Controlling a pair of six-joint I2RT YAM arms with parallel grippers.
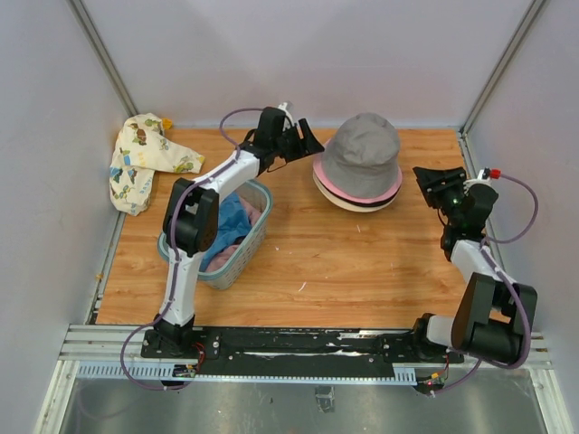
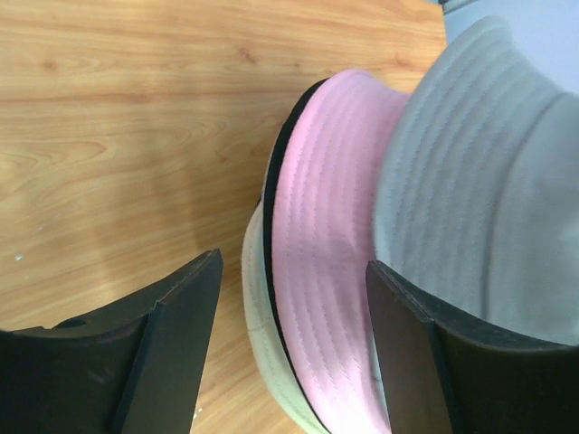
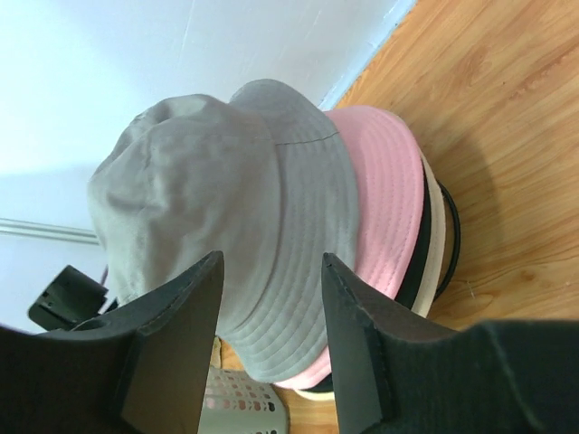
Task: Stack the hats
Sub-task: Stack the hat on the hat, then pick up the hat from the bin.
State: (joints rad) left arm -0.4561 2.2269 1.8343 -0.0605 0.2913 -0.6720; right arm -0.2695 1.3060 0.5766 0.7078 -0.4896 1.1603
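Observation:
Several hats lie stacked at the back middle of the table. A grey hat (image 1: 362, 149) is on top, with a pink hat (image 2: 326, 226), a thin black brim (image 3: 414, 262) and a cream hat (image 2: 258, 316) under it. My left gripper (image 1: 308, 145) hovers at the stack's left edge. It is open, and in the left wrist view the pink and cream brims show between the gripper's (image 2: 291, 334) fingers, with a gap beside them. My right gripper (image 1: 434, 185) is open to the right of the stack and apart from it. In its wrist view the grey hat (image 3: 226, 190) shows beyond that gripper (image 3: 269, 334).
A blue-grey mesh basket (image 1: 256, 231) stands at the left under my left arm, with teal fabric (image 1: 235, 217) and pink fabric (image 1: 222, 255) inside. A cream cloth with cartoon prints (image 1: 145, 163) lies at the back left corner. Walls close in on three sides.

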